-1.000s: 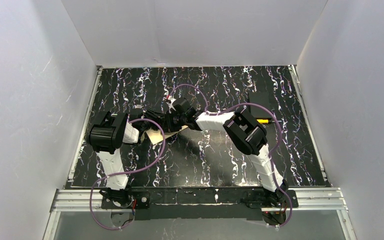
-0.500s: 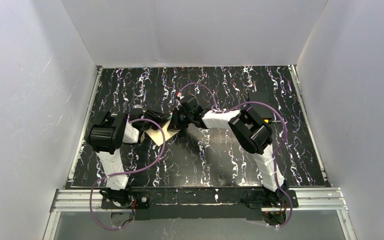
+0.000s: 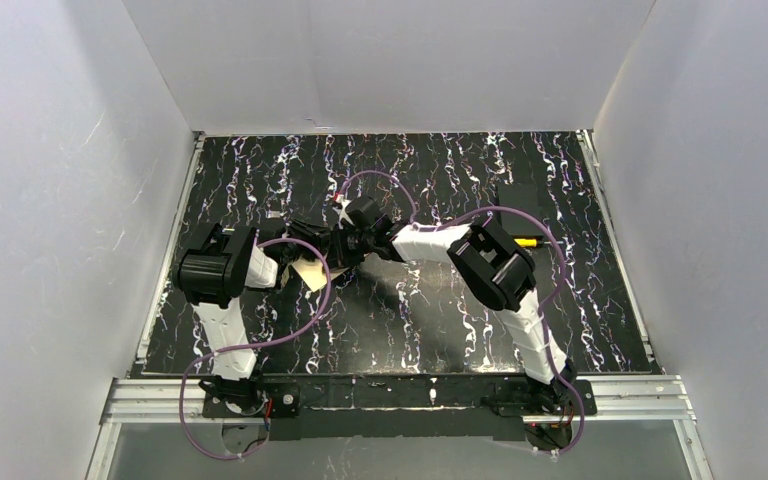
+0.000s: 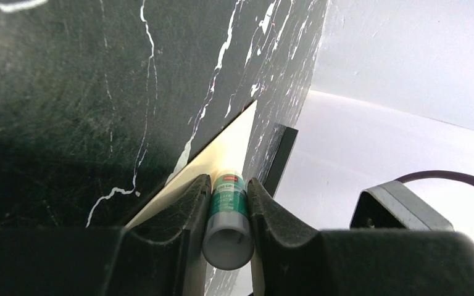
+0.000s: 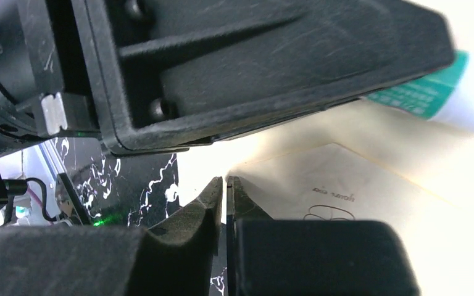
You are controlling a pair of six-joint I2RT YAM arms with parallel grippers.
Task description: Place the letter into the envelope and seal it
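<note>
The cream envelope (image 3: 311, 273) lies left of centre on the table, mostly under both grippers. In the right wrist view its pointed flap (image 5: 345, 179) with a small printed mark lies spread in front of the fingers. My right gripper (image 5: 226, 182) is shut on nothing, its tips over the envelope's paper. My left gripper (image 4: 228, 183) is shut on a glue stick (image 4: 227, 213) with a green and white label, held low over the cream paper (image 4: 225, 145). The stick's green end (image 5: 435, 95) pokes out over the envelope. The letter is hidden.
The black marbled table (image 3: 430, 310) is bounded by white walls. A dark flat rectangle (image 3: 516, 195) lies at the back right, and a yellow-tipped object (image 3: 526, 241) sits behind the right arm. The two wrists (image 3: 338, 245) crowd close together over the envelope.
The right gripper swung right, uncovering more of the envelope half a second ago, then came back left over it. The left gripper kept its hold on the glue stick and stayed put.
</note>
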